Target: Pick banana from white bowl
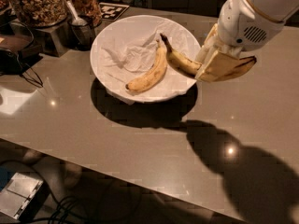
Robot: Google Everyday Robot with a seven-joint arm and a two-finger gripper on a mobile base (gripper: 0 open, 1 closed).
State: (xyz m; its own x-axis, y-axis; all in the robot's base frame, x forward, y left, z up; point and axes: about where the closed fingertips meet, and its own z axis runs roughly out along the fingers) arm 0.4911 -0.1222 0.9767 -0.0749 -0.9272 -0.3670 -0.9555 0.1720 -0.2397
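The white bowl [103,41], lined with crumpled white paper, stands on the counter at the upper middle. My gripper [213,66] is over the bowl's right rim, shut on the deep-yellow curved banana [180,62]. The banana is lifted off the bowl; its dark stem points up-left over the bowl and its other end sticks out to the right past the fingers. A paler, straighter banana [149,73] lies inside the bowl, apart from the gripper.
Glass jars of snacks [37,3] and a metal cup with a spoon [81,28] stand at the back left, next to a printed marker tag [114,9]. A dark device with cables [16,57] lies at the left. The counter's front edge runs across the bottom.
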